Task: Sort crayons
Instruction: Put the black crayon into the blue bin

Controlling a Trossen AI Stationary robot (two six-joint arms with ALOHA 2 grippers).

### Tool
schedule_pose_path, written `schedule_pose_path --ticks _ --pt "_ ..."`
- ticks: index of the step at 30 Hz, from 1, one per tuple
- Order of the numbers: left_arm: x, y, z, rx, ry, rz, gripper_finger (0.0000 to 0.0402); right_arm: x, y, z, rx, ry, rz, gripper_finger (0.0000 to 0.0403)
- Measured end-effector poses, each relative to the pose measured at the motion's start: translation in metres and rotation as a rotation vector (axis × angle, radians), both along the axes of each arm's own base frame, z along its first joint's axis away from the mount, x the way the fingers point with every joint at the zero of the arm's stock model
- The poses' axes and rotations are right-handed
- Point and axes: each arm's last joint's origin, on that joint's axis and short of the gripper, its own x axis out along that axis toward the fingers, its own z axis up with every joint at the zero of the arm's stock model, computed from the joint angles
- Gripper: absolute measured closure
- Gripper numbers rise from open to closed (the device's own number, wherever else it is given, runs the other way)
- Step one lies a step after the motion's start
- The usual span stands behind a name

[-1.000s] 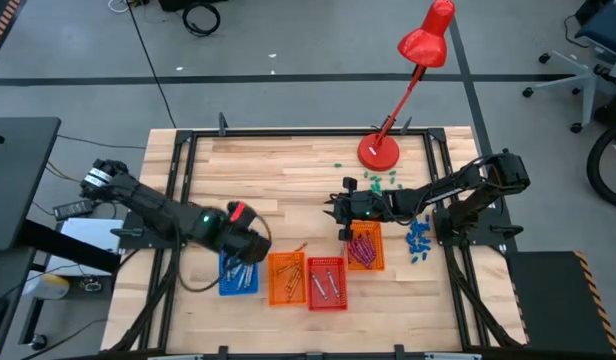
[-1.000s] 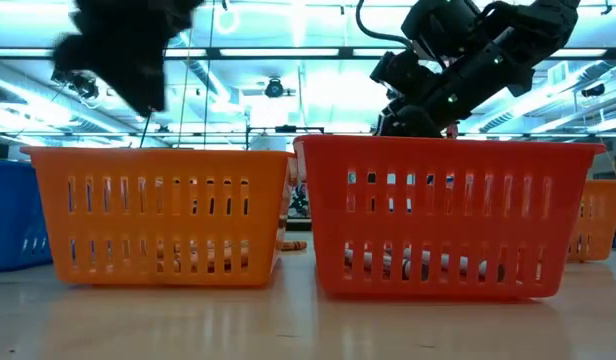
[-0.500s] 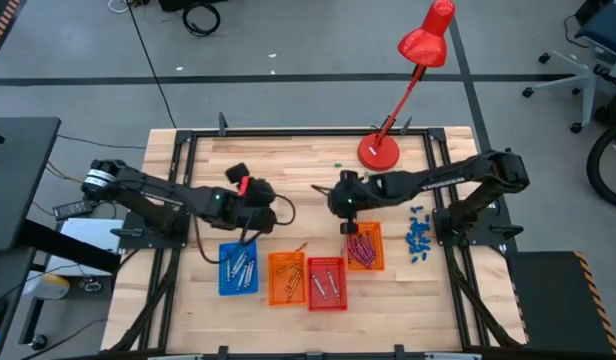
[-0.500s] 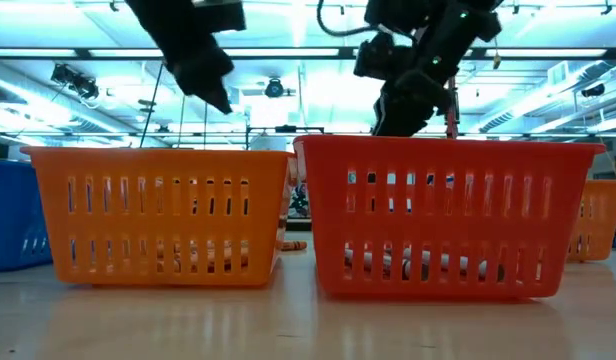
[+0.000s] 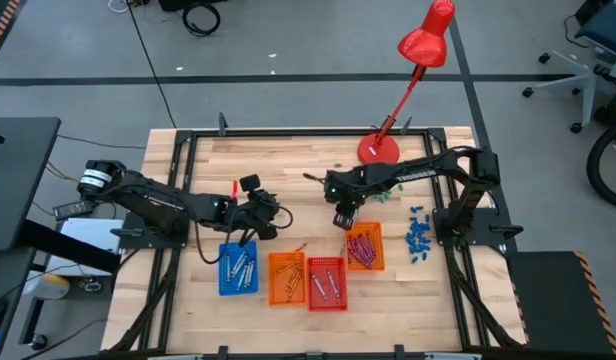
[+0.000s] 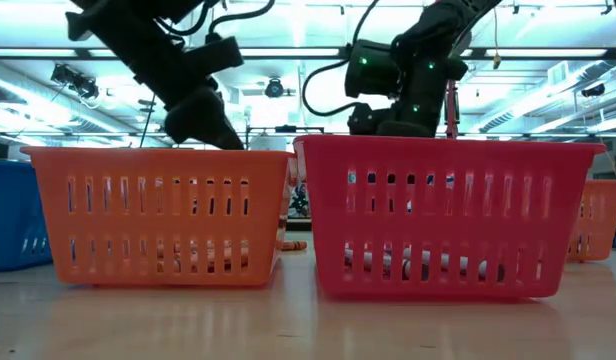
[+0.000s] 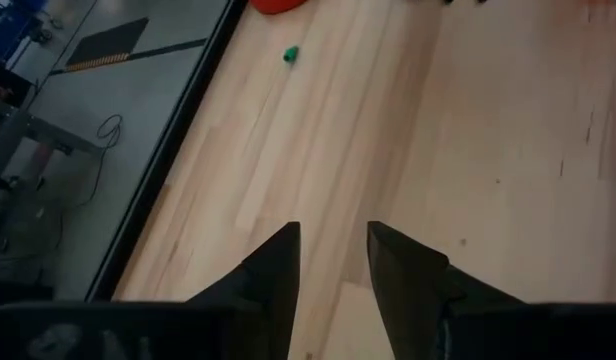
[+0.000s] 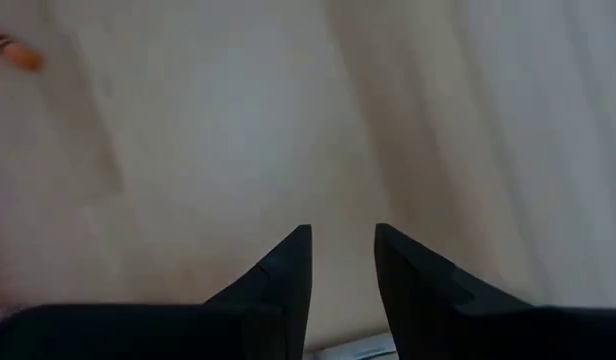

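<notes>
Crayons lie sorted in four small baskets near the table's front: grey-white ones in the blue basket, others in the orange basket, the red basket and the small orange basket. One loose orange crayon rests flat on the wood; it also shows in the right wrist view. My left gripper hangs open over bare wood beyond the blue basket. My right gripper points down, open, just beyond the small orange basket. Neither holds anything.
A red desk lamp stands at the table's far right. Small teal-green bits lie near its base, one in the left wrist view. Blue bits lie at the right. Bare wood spreads across the table's far left.
My left gripper has left the blue basket, gone toward the table's far edge and right, rolled about its own axis and sunk over bare wood. My right hand has sunk and tipped from nearly level to pointing down. Both stay open.
</notes>
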Motion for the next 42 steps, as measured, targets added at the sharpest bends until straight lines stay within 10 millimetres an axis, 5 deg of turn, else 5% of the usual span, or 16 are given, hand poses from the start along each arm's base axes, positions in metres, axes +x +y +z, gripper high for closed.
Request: schedule_pose_path --ticks 24,34,42 --pt "-0.003 -0.001 -0.003 0.017 0.050 -0.027 0.0271 -0.015 0.083 -0.006 0.093 0.224 -0.092 0.0286" --pt "-0.004 -0.002 -0.004 0.012 0.062 -0.036 0.0271 -0.010 0.099 -0.004 -0.293 0.155 0.416 0.0286" --pt "-0.005 -0.003 -0.005 0.013 0.072 -0.039 0.0271 -0.002 0.109 -0.003 -0.304 0.069 0.866 0.0286"
